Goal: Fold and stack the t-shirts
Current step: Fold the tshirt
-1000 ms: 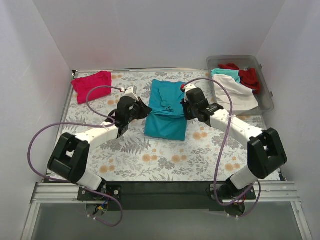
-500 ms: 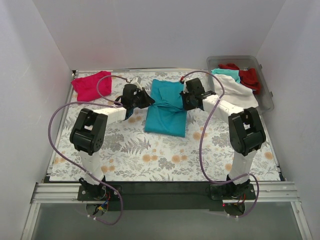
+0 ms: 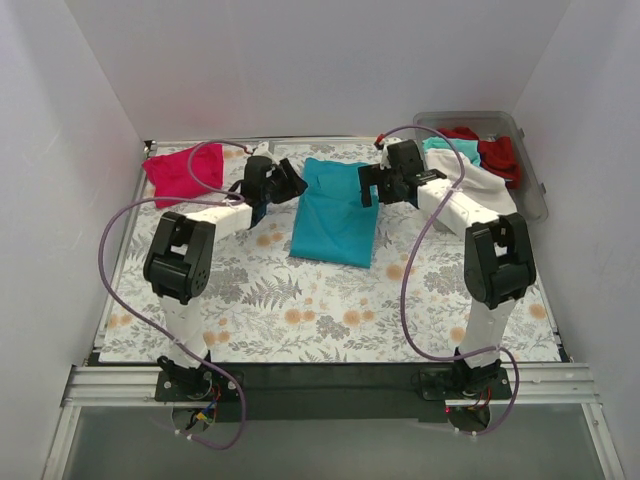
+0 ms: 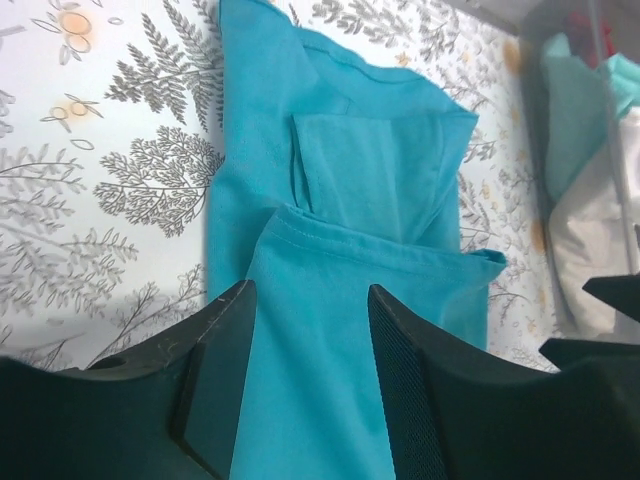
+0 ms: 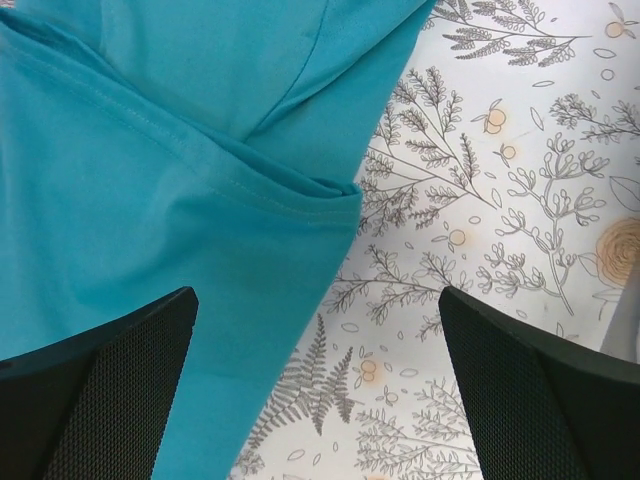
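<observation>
A teal t-shirt (image 3: pixel 335 215) lies folded into a long strip at the middle of the floral table, its sleeve folds showing in the left wrist view (image 4: pixel 370 180) and its hem in the right wrist view (image 5: pixel 150 180). My left gripper (image 3: pixel 290 185) hovers over its far left edge, jaws apart (image 4: pixel 310 290), nothing between them but cloth lying below. My right gripper (image 3: pixel 368 186) hangs at the far right edge, wide open (image 5: pixel 315 295), over the shirt's edge and bare table. A magenta t-shirt (image 3: pixel 183 170) lies folded at the back left.
A clear plastic bin (image 3: pixel 465 116) at the back right holds red (image 3: pixel 500 152), teal and white t-shirts (image 3: pixel 470 190); the white one lies inside its near wall. White walls close in the table (image 3: pixel 300 310) on three sides. Purple cables loop off both arms.
Both grippers were shut on the teal t-shirt's sides; they have carried it toward the back, opened and let go. The shirt now lies flatter and slightly shorter.
</observation>
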Available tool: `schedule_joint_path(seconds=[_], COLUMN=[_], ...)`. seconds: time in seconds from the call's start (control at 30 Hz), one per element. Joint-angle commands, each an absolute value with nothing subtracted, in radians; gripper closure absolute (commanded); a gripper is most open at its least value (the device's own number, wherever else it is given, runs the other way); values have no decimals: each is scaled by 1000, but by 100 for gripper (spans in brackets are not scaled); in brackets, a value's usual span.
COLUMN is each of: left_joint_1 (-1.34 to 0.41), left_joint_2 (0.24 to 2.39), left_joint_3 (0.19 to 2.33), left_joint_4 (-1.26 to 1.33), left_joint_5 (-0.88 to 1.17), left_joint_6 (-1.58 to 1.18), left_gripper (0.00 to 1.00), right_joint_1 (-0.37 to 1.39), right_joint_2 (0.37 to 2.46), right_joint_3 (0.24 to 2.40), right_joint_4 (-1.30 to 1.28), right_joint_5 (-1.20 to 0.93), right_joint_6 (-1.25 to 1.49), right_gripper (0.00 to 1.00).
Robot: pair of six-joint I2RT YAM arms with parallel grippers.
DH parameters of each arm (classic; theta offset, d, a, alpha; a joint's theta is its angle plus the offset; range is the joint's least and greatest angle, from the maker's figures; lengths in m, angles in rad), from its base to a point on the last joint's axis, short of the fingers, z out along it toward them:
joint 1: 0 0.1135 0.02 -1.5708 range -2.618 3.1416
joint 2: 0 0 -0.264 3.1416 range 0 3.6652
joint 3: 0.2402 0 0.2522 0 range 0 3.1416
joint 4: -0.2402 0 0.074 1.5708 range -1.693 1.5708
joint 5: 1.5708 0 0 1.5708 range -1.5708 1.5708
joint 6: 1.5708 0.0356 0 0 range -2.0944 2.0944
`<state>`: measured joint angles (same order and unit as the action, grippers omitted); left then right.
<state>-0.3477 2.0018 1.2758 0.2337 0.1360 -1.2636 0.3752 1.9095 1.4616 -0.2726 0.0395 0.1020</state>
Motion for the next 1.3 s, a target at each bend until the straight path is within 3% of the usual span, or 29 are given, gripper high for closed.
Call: schedule_joint_path(seconds=[0.0, 0.6, 0.97, 1.2, 1.27], left_joint_1=[-342, -425, -426, -426, -426], left_joint_2=[1841, 1580, 1536, 1585, 1586], left_joint_3=[1223, 690, 583, 589, 588], left_joint_4=[255, 331, 417, 492, 509], left_joint_5=[52, 68, 106, 153, 156], left_joint_6=[-1267, -1310, -1345, -1361, -1362], left_gripper=[54, 62, 65, 66, 66], right_joint_1=[380, 517, 517, 517, 517], right_joint_2=[1758, 1485, 1479, 1520, 1543], right_joint_3=[1413, 869, 788, 801, 810], right_joint_4=[-253, -54, 51, 98, 103], right_joint_5=[17, -83, -97, -97, -100], right_joint_6=[103, 216, 247, 256, 259], right_gripper=[2, 2, 2, 10, 18])
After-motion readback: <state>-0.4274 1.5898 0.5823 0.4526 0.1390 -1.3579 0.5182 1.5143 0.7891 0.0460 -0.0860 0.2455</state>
